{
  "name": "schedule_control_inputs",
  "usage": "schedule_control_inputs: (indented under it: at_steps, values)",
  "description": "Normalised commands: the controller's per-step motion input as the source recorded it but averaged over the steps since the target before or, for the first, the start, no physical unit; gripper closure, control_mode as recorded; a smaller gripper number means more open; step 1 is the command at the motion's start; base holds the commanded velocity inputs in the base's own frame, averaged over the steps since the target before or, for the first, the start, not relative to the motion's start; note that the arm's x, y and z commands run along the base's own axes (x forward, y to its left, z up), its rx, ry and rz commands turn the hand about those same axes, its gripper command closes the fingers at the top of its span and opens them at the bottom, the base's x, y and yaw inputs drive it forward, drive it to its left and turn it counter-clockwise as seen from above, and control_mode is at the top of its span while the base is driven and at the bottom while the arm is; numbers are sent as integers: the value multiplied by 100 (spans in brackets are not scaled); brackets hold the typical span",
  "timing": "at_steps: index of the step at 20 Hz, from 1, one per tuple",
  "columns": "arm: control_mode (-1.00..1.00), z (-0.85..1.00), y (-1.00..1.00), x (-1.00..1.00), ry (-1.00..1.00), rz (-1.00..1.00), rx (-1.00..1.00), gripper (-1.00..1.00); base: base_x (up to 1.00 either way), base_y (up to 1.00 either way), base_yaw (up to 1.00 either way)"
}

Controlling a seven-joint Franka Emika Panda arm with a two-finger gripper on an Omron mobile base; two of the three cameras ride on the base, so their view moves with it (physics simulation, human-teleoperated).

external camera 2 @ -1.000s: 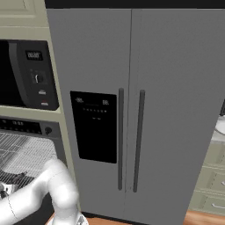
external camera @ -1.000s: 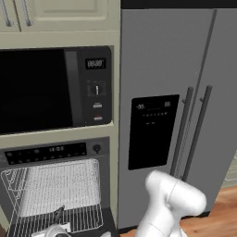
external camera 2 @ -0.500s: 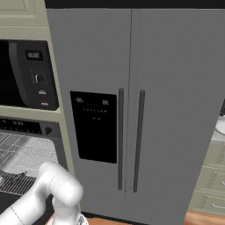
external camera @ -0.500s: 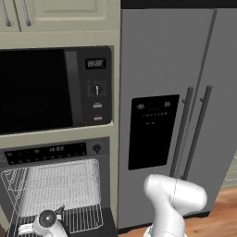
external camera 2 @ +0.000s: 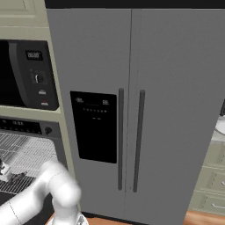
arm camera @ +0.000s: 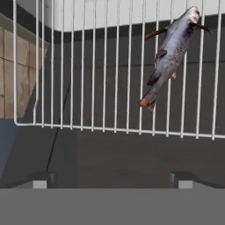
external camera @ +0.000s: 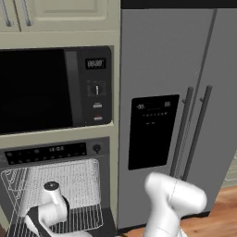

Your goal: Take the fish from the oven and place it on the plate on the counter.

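The fish (arm camera: 169, 55), slim and grey with reddish fins, lies on the white wire rack (arm camera: 105, 79) of the oven (external camera: 46, 153), up and to the right in the hand view. My gripper (arm camera: 110, 178) is open and empty, its fingertips (arm camera: 41, 180) still short of the rack's front bar and well apart from the fish. In the left base view my wrist (external camera: 52, 203) hangs over the rack (external camera: 81, 178) inside the open oven. A pale rounded rim, likely the plate (external camera 2: 221, 125), peeks in at the right edge on the counter (external camera 2: 218, 137).
The black-windowed microwave (external camera: 46, 90) sits above the oven. A tall grey fridge (external camera: 176, 106) with two bar handles (external camera 2: 129, 140) stands to the right. My elbow (external camera: 173, 196) bulks in front of the fridge door. Beige drawers (external camera 2: 211, 189) stand at the far right.
My hand has moved further in over the oven rack, and the elbow has stayed in about the same place. The jaws have stayed open.
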Motion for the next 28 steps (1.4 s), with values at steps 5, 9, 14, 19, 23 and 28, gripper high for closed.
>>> schedule_control_inputs:
  at_steps: [5, 9, 14, 19, 23, 28]
  values:
    - [-100, 0, -8, 9, 3, 0, 0, -100, 0, 0, 0]
    - [-100, -11, 0, 5, 1, 2, -3, -100, 0, 0, 0]
    - [-100, -37, -10, 0, -7, 3, -12, -100, 0, 0, 0]
    - [-100, -13, -36, 10, 0, 0, -1, -100, 0, 0, 0]
    - [-100, -38, -48, 20, 0, 0, 3, -100, 0, 0, 0]
    - [-100, -37, -55, 10, -5, 0, 8, -100, 0, 0, 0]
